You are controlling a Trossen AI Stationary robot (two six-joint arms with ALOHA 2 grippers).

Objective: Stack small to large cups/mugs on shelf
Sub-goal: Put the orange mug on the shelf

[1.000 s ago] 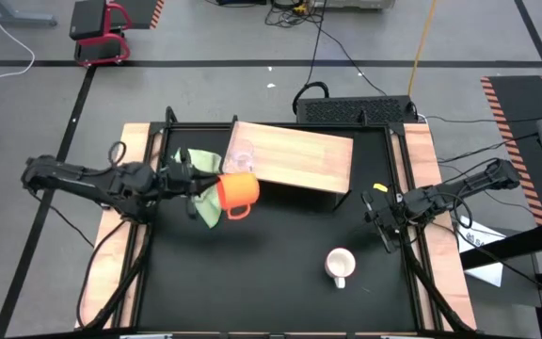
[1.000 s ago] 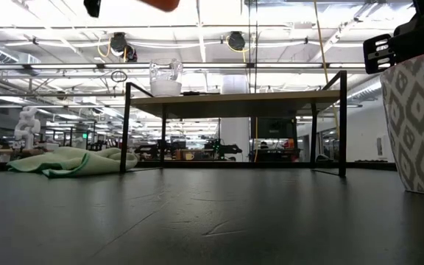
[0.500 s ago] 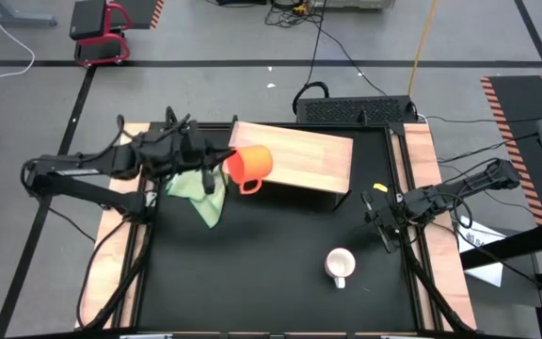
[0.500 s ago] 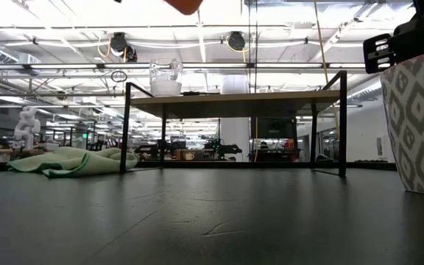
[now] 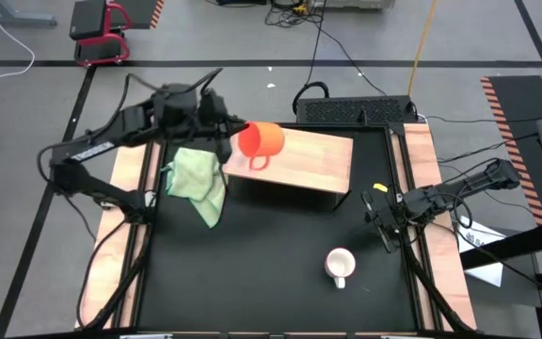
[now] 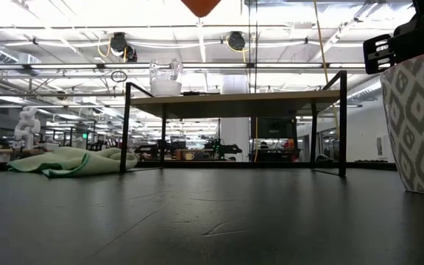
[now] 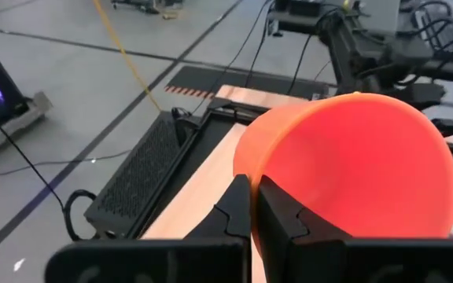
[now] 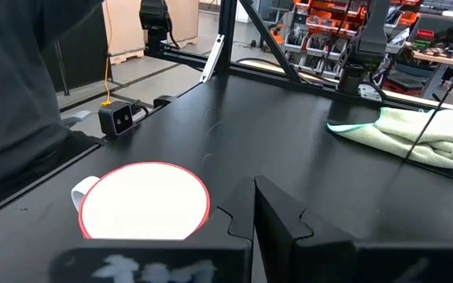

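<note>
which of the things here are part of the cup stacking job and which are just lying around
Part of the job:
- orange mug, held in the shut left gripper above the shelf
- clear glass cup, standing on the shelf
- white mug, on the black table

Just lying about:
- light green cloth, on the table beside the shelf
- right gripper, shut, waiting at the table's right edge

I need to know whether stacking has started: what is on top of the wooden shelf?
A clear glass cup stands on the shelf. The left gripper holds the orange mug above it, hiding the glass from overhead.
</note>
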